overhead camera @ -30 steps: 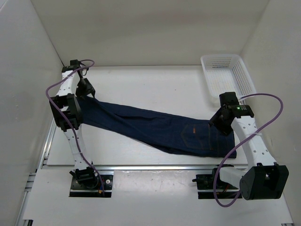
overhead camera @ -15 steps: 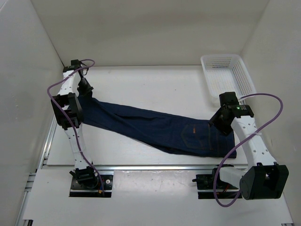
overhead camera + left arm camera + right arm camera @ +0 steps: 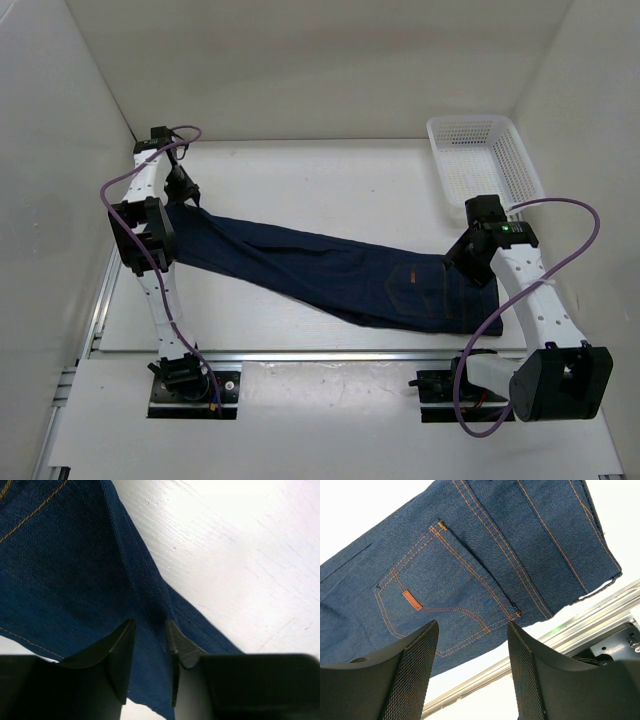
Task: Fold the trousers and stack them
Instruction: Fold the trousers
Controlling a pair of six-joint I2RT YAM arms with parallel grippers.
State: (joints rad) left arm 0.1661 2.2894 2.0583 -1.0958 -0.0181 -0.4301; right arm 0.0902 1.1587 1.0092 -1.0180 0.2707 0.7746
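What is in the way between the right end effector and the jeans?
Nothing visible. The open right end effector hangs above the waist end of the jeans, with only air over the back pocket.

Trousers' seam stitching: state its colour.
Tan-orange stitching on the dark blue trousers; clearest in the right wrist view.

Top camera sits high at six o'clock, looking down over the whole table (image 3: 330,175). Left wrist camera, at ten o'clock, hugs the trousers (image 3: 340,270) leg. Right wrist camera, at four o'clock, looks down close on their back pocket (image 3: 427,605).
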